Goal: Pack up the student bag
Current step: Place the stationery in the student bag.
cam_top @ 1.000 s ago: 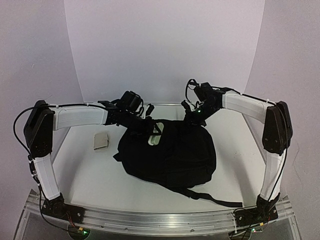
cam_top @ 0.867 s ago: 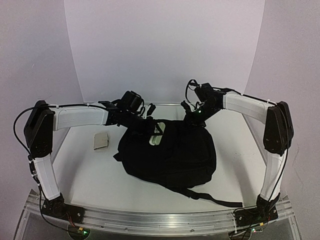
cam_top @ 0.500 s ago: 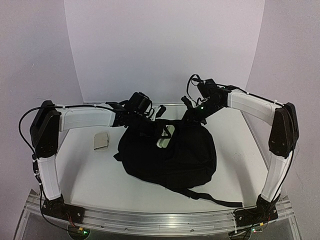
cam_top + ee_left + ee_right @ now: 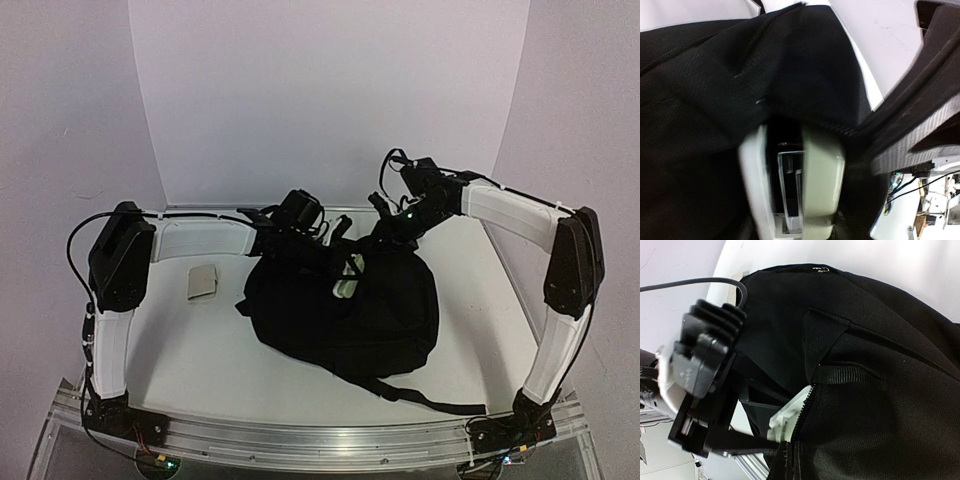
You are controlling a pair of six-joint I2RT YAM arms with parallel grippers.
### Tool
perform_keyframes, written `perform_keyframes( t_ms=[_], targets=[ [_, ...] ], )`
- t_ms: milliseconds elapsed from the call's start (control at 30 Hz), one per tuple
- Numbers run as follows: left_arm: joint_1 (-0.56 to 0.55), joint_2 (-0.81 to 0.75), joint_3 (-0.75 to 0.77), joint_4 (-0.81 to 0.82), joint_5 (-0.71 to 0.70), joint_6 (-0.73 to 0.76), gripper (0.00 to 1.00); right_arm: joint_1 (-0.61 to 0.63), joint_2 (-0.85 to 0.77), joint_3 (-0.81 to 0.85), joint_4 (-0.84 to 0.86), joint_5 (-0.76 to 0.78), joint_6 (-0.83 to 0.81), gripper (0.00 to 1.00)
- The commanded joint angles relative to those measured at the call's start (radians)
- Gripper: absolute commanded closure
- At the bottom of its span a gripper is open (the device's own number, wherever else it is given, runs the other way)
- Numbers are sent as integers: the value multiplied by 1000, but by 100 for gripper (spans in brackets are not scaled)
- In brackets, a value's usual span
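Observation:
The black student bag (image 4: 350, 320) lies in the middle of the table with its open top toward the back. My left gripper (image 4: 335, 262) is partly open around a white and pale green object (image 4: 347, 276) with a clear middle part, held in the bag's mouth. In the left wrist view the object (image 4: 822, 175) sits between folds of the black bag fabric (image 4: 700, 100). My right gripper (image 4: 385, 235) is shut on the bag's zippered top edge (image 4: 805, 425) and holds it up. Its fingers are hidden by fabric. The object (image 4: 787, 415) shows through the opening.
A small flat beige item (image 4: 203, 281) lies on the table left of the bag. A black strap (image 4: 440, 402) trails from the bag toward the front right. The left arm's wrist (image 4: 700, 375) is close beside the right gripper.
My left gripper has moved right, carrying the white and green object further into the bag's mouth. My right gripper has risen slightly, still holding the edge.

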Motion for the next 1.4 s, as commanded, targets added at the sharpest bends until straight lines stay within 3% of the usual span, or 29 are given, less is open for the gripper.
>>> perform_keyframes(
  t_ms=[0,167,300,567,667,967,1133,1367],
  targets=[
    [-18,4,88,88,-18,7,47,6,-71,-7,-9,-42,16,100],
    [-34,14,91,78,-7,1,34,-16,-60,-1,-10,-40,30,100],
    [-35,-17,36,120,-21,-37,33,-32,-58,-4,-10,-38,31,100],
    [-35,-92,-70,130,-31,-71,43,-43,-57,-9,-10,-38,31,100],
    [-35,-99,-89,149,-28,-83,51,-43,-63,-14,-10,-53,33,100],
    [-35,24,101,142,25,-90,61,-43,-77,-40,-8,-65,45,100],
    [-35,41,129,97,0,-98,42,-42,-82,-31,-13,-67,46,100],
    [-36,-57,-17,128,-9,-143,41,-47,-90,-32,-20,-59,44,100]
  ],
)
